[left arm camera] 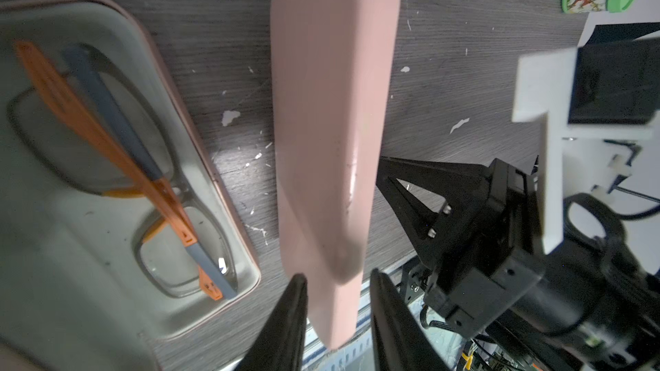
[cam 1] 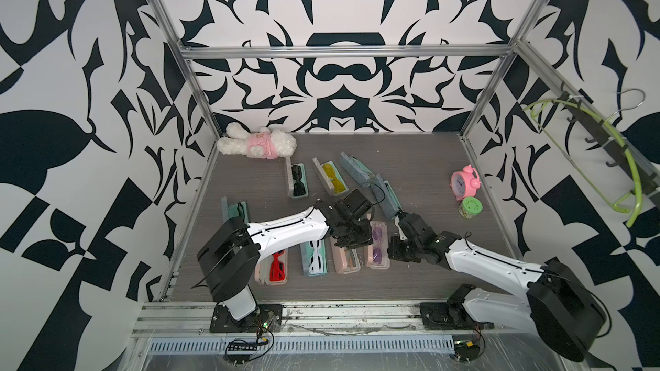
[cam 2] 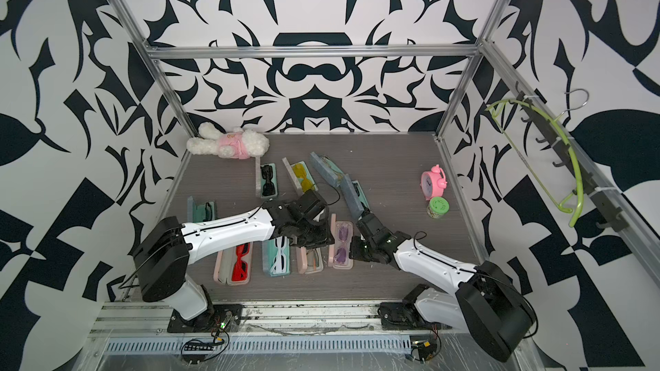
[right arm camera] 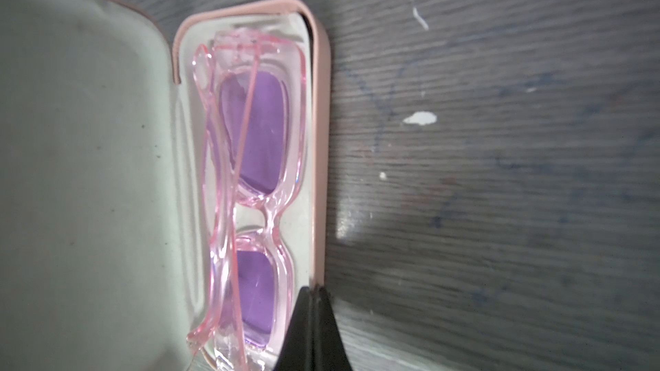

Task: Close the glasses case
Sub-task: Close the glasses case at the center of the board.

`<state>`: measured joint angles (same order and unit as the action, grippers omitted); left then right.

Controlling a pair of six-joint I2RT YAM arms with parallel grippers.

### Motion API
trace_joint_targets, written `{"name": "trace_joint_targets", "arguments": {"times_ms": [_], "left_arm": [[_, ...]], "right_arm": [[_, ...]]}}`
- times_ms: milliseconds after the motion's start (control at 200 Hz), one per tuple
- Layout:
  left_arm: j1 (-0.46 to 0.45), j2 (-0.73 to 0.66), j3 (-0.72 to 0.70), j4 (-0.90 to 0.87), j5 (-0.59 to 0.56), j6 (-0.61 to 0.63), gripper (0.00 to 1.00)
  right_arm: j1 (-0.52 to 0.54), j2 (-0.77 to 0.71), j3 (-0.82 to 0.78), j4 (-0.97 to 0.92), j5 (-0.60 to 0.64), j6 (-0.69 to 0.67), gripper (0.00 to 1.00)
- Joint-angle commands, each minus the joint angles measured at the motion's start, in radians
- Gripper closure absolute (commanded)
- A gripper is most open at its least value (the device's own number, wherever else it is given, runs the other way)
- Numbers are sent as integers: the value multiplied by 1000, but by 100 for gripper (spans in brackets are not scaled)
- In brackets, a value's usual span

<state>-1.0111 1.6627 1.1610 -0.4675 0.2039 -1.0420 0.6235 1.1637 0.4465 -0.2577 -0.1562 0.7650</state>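
In both top views the pink case (cam 1: 378,246) lies toward the table's (cam 1: 428,173) front between two low, outstretched arms, the jaws unreadable; the left wrist view shows its lid (left arm camera: 332,119) raised on edge between the left gripper's (left arm camera: 337,276) part-open jaws, close on either side. The top views and the right wrist view show purple glasses in the base, and only the right wrist view shows the right gripper (right arm camera: 311,301) shut, empty, tips at the rim

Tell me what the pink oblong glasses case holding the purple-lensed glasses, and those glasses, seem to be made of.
Pink oblong glasses case: probably a hard shell in matte pink covering, with a dull, felt-like pale lining. Purple-lensed glasses: glossy see-through pink plastic frame, judging by its highlights; tinted lenses, likely plastic.
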Motion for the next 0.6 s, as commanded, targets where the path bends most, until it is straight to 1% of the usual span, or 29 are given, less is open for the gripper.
{"name": "trace_joint_targets", "arguments": {"times_ms": [0,250,400,595], "left_arm": [[-4,0,13,3,-7,10,65],[-4,-12,5,1,-28,3,65],[-4,-8,5,1,-38,0,69],[-4,0,12,2,-38,8,73]], "right_arm": [[6,-17,-10,-28,32,11,98],[7,-15,-10,-32,36,10,98],[10,-18,-10,-38,41,10,99],[12,-16,-11,-41,44,9,99]]}}
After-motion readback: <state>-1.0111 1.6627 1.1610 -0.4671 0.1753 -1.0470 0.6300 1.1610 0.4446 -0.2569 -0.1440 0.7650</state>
